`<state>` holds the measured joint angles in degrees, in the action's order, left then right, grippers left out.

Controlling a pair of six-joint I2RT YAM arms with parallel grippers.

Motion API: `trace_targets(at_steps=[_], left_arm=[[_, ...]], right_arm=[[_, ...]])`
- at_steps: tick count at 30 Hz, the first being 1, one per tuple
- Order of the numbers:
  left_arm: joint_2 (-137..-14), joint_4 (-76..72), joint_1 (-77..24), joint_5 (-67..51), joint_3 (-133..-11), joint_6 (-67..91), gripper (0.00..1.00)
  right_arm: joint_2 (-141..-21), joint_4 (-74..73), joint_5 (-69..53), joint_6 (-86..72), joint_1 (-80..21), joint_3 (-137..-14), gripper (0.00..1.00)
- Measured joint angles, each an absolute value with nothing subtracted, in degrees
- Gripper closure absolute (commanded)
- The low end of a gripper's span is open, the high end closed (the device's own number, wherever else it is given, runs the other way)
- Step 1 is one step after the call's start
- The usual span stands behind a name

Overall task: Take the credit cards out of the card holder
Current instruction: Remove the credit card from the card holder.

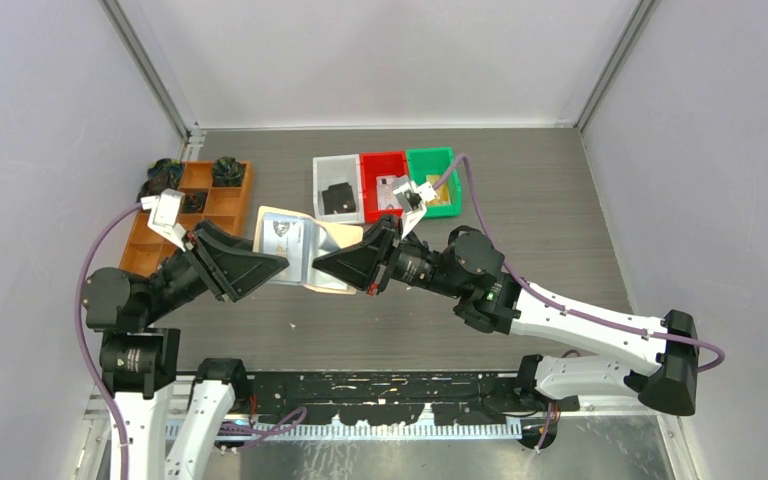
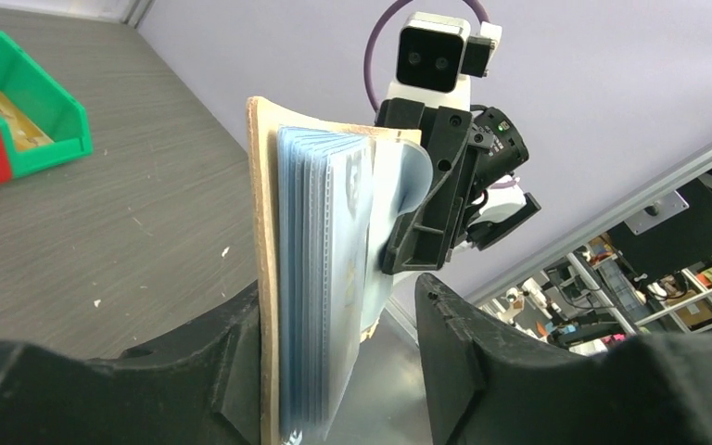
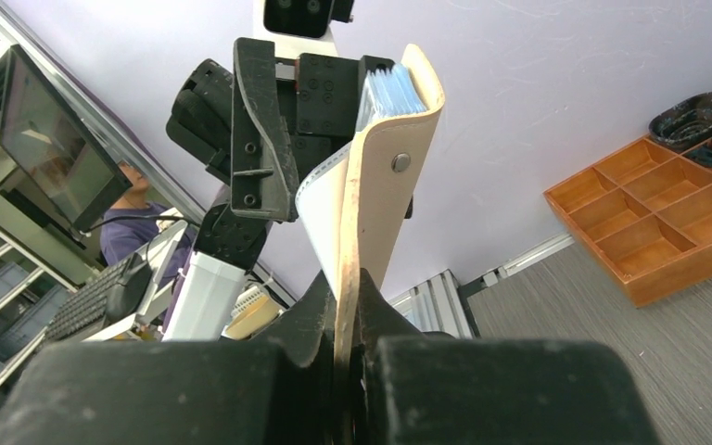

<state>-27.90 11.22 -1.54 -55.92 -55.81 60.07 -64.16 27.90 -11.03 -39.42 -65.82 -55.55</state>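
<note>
Card holder (image 3: pixel 375 213) pinched in right gripper (image 3: pixel 348 292); only left wrist view shows left gripper (image 2: pixel 338 320) standing open.

The left arm (image 1: pixel 128 425) and right arm (image 1: pixel 585 325) have white shells with black joint housings. The left gripper (image 1: pixel 282 265) and right gripper (image 1: pixel 318 266) are black and wedge-shaped, dotted with small screws. A purple cable (image 1: pixel 88 285) loops along each arm, and a white camera (image 2: pixel 434 54) tops each wrist.

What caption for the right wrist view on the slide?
Right gripper pinching the upright card holder, compartment tray in background.
</note>
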Motion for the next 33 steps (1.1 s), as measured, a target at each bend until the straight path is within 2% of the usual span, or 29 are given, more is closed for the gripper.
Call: trace_targets(at_steps=[3, 9, 17, 19, 21, 23, 25, 29, 33], left_arm=[[-27.9, 9.1, -1.5, -56.2, -54.6, 61.7, 0.39], [-29.1, 3.7, -1.5, -56.9, -52.3, 66.2, 0.43], [-29.7, 2.0, -1.5, -58.1, -52.6, 66.4, 0.74], [-29.5, 3.6, -1.5, -58.1, -53.3, 64.6, 0.77], [-28.9, 5.5, -1.5, -57.7, -54.1, 62.3, 0.8], [-28.3, 7.7, -1.5, -57.2, -55.0, 59.9, 0.84], [-27.8, 10.3, -1.5, -56.6, -56.2, 57.5, 0.86], [-27.2, 16.5, -1.5, -53.4, -58.6, 50.7, 0.95], [-26.4, 23.1, -1.5, -46.9, -59.3, 43.5, 0.98]], right_arm=[[-64.4, 28.4, -11.6, -39.5, -65.8, -55.5, 0.99], [-65.0, 28.8, -11.9, -39.6, -65.8, -55.5, 0.99], [-64.9, 28.6, -11.3, -39.6, -65.8, -55.6, 0.99], [-64.7, 28.0, -10.9, -39.5, -65.8, -55.6, 0.89], [-64.4, 27.7, -10.6, -39.5, -65.8, -55.6, 0.71], [-64.1, 26.8, -10.1, -39.6, -65.9, -55.7, 0.57], [-64.0, 25.1, -9.2, -39.7, -66.0, -56.1, 0.47], [-63.9, 20.3, -5.3, -39.5, -66.0, -56.9, 0.39], [-62.2, 10.5, 2.9, -38.9, -65.9, -60.8, 0.39]])
